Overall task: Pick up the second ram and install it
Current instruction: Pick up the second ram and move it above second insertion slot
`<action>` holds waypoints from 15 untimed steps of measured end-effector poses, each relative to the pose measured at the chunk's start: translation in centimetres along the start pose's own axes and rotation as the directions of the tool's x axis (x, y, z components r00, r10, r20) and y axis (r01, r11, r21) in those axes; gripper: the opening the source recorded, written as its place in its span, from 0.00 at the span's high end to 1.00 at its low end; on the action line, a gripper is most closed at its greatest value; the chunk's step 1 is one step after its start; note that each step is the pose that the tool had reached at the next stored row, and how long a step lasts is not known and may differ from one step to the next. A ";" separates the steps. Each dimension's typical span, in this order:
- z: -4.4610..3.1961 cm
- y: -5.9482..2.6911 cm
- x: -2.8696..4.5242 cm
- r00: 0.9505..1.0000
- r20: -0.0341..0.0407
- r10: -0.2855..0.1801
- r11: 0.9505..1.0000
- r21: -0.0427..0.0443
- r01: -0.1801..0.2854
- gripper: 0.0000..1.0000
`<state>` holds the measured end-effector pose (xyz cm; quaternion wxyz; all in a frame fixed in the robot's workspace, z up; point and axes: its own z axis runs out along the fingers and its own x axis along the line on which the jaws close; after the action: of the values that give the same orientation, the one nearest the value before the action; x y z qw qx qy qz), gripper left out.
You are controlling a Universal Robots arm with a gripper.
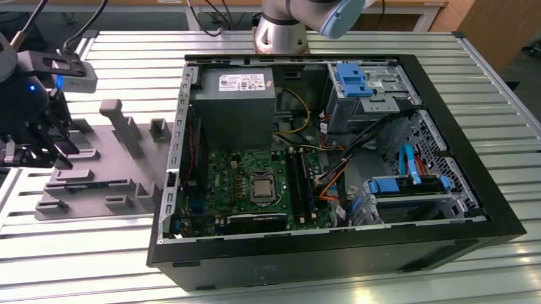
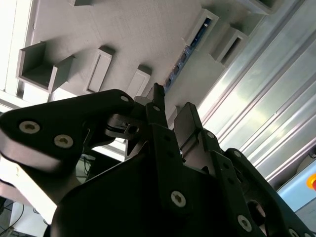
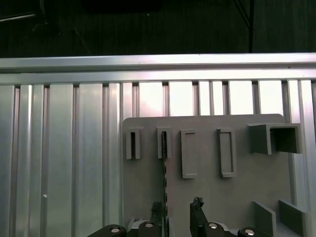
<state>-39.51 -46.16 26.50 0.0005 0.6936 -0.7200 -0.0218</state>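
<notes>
Grey tray [image 3: 247, 187] holds second ram [image 3: 164, 158] | gripper [image 3: 177, 204] apart near it | exterior view: computer case [image 1: 338, 252]

You are looking at one computer case [image 1: 338, 259], one gray tray [image 1: 110, 145], one memory stick [image 2: 190, 47] and two blue brackets [image 1: 351, 79] [image 1: 397, 185].

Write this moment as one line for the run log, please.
hand: open, over second ram | second ram: on edge in gray holder tray, not gripped | computer case: open

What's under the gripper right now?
The second ram stands on edge in a slot of the grey fixture, below the open gripper. Its lower edge is hidden in the slot.
</notes>
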 end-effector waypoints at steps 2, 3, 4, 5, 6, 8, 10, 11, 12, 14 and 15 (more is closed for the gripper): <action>0.10 0.00 0.00 1.000 0.000 0.000 1.000 0.000 0.000 0.64; 0.14 0.00 0.01 1.000 0.000 0.000 1.000 0.000 0.000 0.64; 0.19 -0.01 0.01 1.000 0.000 0.000 1.000 0.000 0.000 0.64; 0.24 0.00 0.01 1.000 0.000 0.000 1.000 0.000 0.000 0.64; 0.28 -0.01 0.01 1.000 0.000 0.000 1.000 0.000 0.000 0.64; 0.31 -0.01 0.02 1.000 0.000 0.000 1.000 0.000 0.000 0.64; 0.51 -0.02 0.02 1.000 0.000 0.000 1.000 0.000 0.000 0.64; 0.52 -0.02 0.02 1.000 0.000 0.000 1.000 0.000 0.000 0.64; 0.54 -0.02 0.02 1.000 0.000 0.000 1.000 0.000 0.000 0.64; 0.58 -0.02 0.02 1.000 0.000 0.000 1.000 0.000 0.000 0.64; 0.60 -0.02 0.03 1.000 0.000 0.000 1.000 0.000 0.000 0.64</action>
<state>-39.51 -46.17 25.90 0.0006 0.6936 -0.7200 -0.0218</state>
